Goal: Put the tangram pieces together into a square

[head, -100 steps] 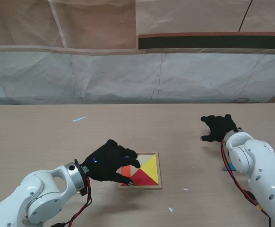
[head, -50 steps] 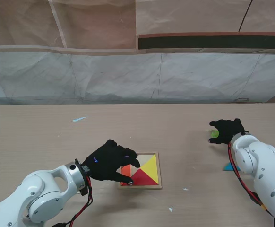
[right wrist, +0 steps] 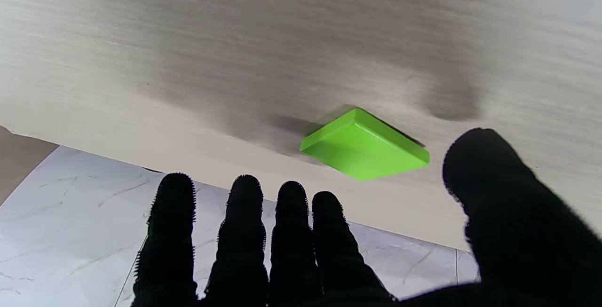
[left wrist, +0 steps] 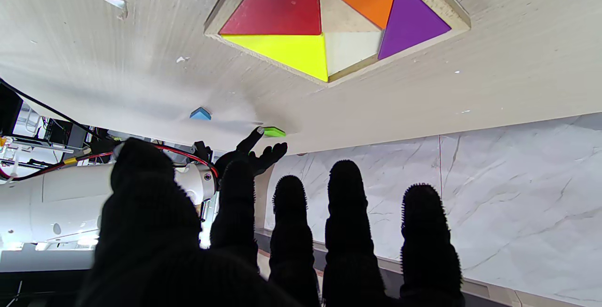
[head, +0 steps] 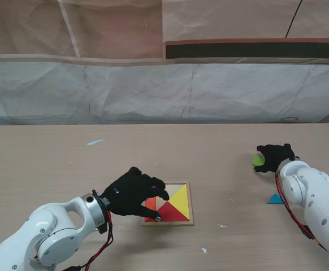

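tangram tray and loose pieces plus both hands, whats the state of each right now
tray: partly filled, bare slots left
red, yellow, orange, purple pieces: seated in tray
green piece: flat on table, outside tray, not gripped
blue piece: loose on table, untouched
left hand: open, over tray's left side
right hand: open, fingers beside green piece

**Even, soft light; motion smear at the right wrist**

The stand view is bright and evenly lit, with only faint, soft shadows under the left hand point(head: 131, 193) toward 5 o'clock. The table point(head: 51, 164) shows no glare. In the right wrist view the table grain smears into streaks, and a diffuse dark shadow lies beside the green piece point(right wrist: 364, 145), whose edges look slightly blurred. The left wrist view is sharp at the tangram tray point(left wrist: 225, 13), and its straight lines bow near the edges.
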Motion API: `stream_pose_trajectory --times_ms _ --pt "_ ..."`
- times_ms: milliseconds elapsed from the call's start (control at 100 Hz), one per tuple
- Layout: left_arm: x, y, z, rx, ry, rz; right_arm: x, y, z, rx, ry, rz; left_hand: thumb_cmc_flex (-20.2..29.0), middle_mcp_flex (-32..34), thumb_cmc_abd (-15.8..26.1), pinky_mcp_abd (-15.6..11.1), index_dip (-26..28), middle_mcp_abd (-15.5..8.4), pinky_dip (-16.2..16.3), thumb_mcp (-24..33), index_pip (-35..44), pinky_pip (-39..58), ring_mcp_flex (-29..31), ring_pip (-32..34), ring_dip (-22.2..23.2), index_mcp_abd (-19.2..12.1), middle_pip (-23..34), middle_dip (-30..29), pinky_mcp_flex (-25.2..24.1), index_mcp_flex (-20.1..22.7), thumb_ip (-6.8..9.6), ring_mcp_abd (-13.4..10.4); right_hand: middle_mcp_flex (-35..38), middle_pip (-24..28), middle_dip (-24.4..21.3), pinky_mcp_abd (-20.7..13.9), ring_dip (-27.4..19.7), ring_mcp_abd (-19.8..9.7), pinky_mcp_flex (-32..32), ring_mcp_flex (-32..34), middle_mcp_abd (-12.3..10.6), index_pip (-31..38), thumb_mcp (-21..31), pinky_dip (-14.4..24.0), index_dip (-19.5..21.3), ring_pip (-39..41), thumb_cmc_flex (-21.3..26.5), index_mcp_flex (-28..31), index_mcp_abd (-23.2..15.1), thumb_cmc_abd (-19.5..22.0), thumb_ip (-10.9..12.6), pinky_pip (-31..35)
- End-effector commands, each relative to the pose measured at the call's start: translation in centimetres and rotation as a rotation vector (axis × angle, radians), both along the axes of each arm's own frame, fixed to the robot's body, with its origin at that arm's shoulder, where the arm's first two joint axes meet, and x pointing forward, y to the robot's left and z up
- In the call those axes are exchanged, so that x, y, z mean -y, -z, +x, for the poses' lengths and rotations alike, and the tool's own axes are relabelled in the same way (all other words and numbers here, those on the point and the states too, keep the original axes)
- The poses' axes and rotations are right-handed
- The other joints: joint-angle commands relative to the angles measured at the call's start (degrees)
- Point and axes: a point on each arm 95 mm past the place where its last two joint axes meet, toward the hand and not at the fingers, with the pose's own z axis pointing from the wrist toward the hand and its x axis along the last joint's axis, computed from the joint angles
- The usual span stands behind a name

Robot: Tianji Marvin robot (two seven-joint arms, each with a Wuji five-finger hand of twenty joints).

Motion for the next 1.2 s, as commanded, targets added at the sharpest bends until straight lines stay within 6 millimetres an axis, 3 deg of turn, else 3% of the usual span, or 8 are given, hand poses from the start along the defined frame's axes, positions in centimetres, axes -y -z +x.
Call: stream_pose_trajectory --times_ms 0,410,590,740,880,1050,1190 --pt "0.0 0.2 0.0 -0.016 -0.005 0.014 -0.2 0.3 0.1 -0.015 0.004 0.01 1.7 0.31 2.78 0.04 0.49 -0.94 0.59 -0.09 0.02 0.73 1.35 0.06 0.72 0.03 -1.18 -0.1 0.18 0.59 1.4 -0.72 -1.19 0.68 1.41 -8.3 0.57 -0.36 0.32 1.46 0.94 0.52 0.51 -0.19 0.85 1.18 0.94 -0.57 2.02 -0.95 -1.53 1.22" --pt "0.2 0.3 0.4 -0.023 -0.007 0.017 -0.2 1.8 0.5 -0.08 0.004 0.037 1.7 0.27 2.82 0.03 0.48 -0.99 0.61 -0.12 0.07 0.73 1.39 0.13 0.73 0.02 -1.15 -0.1 0.14 0.58 1.39 -0.75 4.43 3.95 3.24 -8.44 1.07 -1.72 3.06 5.13 -1.56 5.79 0.26 0.43 2.62 2.77 4.42 5.67 -2.22 -1.73 -1.17 2.25" --pt "0.2 0.3 0.5 -0.026 -0.006 0.015 -0.3 2.6 0.4 -0.087 -0.017 0.02 1.73 0.25 2.8 -0.01 0.48 -0.93 0.6 -0.1 0.08 0.71 1.37 0.15 0.73 0.07 -1.14 -0.1 0.15 0.57 1.41 -0.75 6.59 7.34 6.23 -8.85 1.8 -2.56 5.48 7.65 -3.05 13.37 0.32 1.21 6.94 4.27 7.69 8.01 -5.22 -3.2 -0.75 3.43" --pt "0.2 0.4 0.5 -0.028 -0.005 0.014 -0.1 2.9 0.1 -0.094 -0.029 -0.004 1.68 0.26 2.87 0.02 0.48 -0.94 0.61 -0.11 0.1 0.73 1.42 0.16 0.73 0.06 -1.14 -0.1 0.17 0.59 1.41 -0.79 8.76 9.24 8.05 -7.41 2.22 -3.18 7.26 9.95 -4.18 17.38 6.09 3.7 10.28 5.45 7.76 9.71 -6.85 -4.88 -0.97 6.01" --pt "0.2 0.4 0.5 -0.028 -0.005 0.011 0.1 3.2 -0.1 -0.104 -0.035 -0.024 1.71 0.29 2.87 -0.01 0.47 -0.96 0.61 -0.1 0.08 0.74 1.44 0.18 0.74 0.07 -1.13 -0.09 0.19 0.59 1.41 -0.76 10.39 9.38 8.19 -6.77 2.29 -3.79 8.22 11.93 -4.98 17.25 11.77 5.06 10.15 5.62 9.16 10.61 -7.48 -6.46 -1.19 6.32" --pt "0.2 0.4 0.5 -0.027 -0.002 0.012 0.2 3.8 -0.2 -0.105 -0.034 -0.029 1.66 0.31 2.92 0.04 0.48 -0.91 0.62 -0.11 0.13 0.74 1.52 0.22 0.74 0.05 -1.15 -0.11 0.18 0.65 1.42 -0.77 12.14 10.73 8.95 -6.45 2.87 -4.28 8.93 13.43 -5.86 19.37 13.37 5.98 10.99 6.61 8.66 12.12 -8.94 -6.86 -1.47 6.77" --pt "0.2 0.4 0.6 -0.024 -0.002 0.011 -0.1 4.2 -0.1 -0.091 -0.04 -0.024 1.7 0.31 2.97 0.03 0.48 -0.92 0.62 -0.08 0.13 0.75 1.43 0.19 0.73 0.04 -1.14 -0.1 0.18 0.62 1.43 -0.72 12.96 13.36 10.76 -6.37 3.35 -4.42 9.62 14.5 -6.23 26.37 14.72 6.82 14.9 7.73 9.12 12.54 -10.56 -7.59 -1.65 7.23"
